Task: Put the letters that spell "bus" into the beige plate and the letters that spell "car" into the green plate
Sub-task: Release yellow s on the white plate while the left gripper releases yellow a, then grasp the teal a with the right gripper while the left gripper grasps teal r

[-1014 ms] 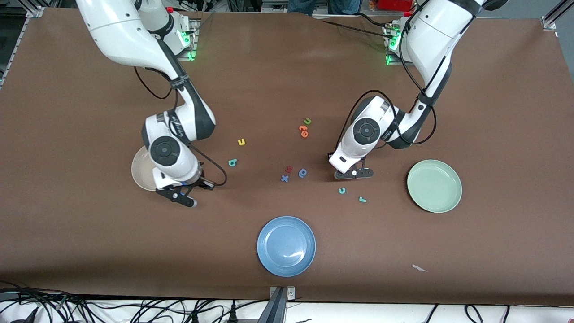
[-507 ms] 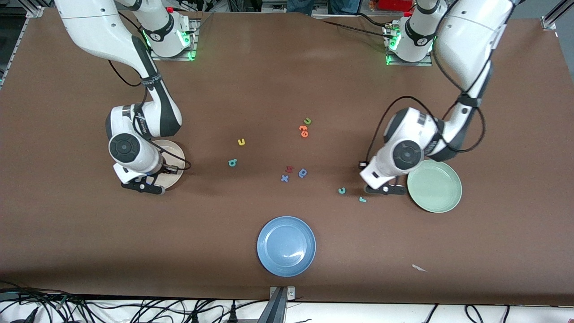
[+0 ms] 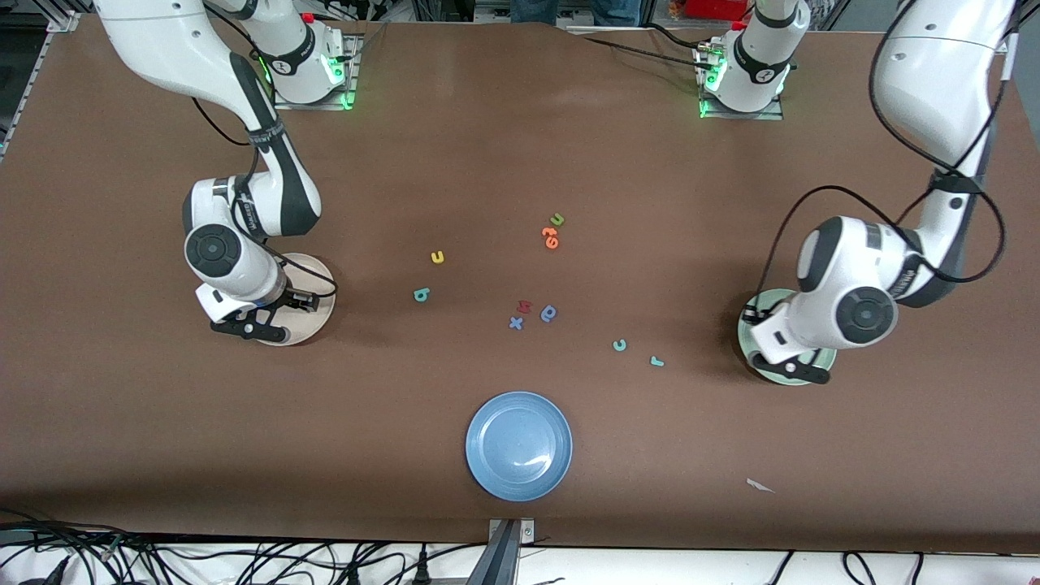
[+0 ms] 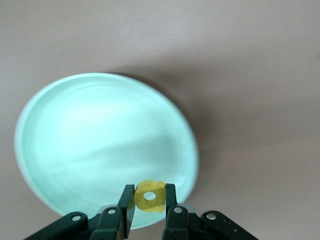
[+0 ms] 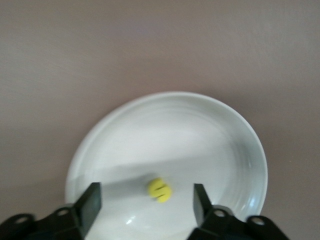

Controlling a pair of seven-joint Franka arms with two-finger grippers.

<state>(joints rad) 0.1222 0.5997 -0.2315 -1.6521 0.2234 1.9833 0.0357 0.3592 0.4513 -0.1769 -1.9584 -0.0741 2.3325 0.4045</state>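
The right gripper (image 5: pixel 145 202), wide apart over the beige plate (image 5: pixel 220 125), has let the yellow "s" (image 5: pixel 159 189) lie inside, while the left gripper (image 4: pixel 150 207), over the green plate (image 4: pixel 75 130), pinches the yellow "a" (image 4: pixel 150 196), prob. to drop it w/ "c" (image 3: pixel 619 345) & "r" (image 3: pixel 656 361) on the table near this plate.

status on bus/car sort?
Done: yellow "s" lies in the beige plate, under the open right gripper.
In hand: left gripper holds the yellow "a" over the green plate.
Left on the table: teal "b", yellow "u", teal "c", teal "r".
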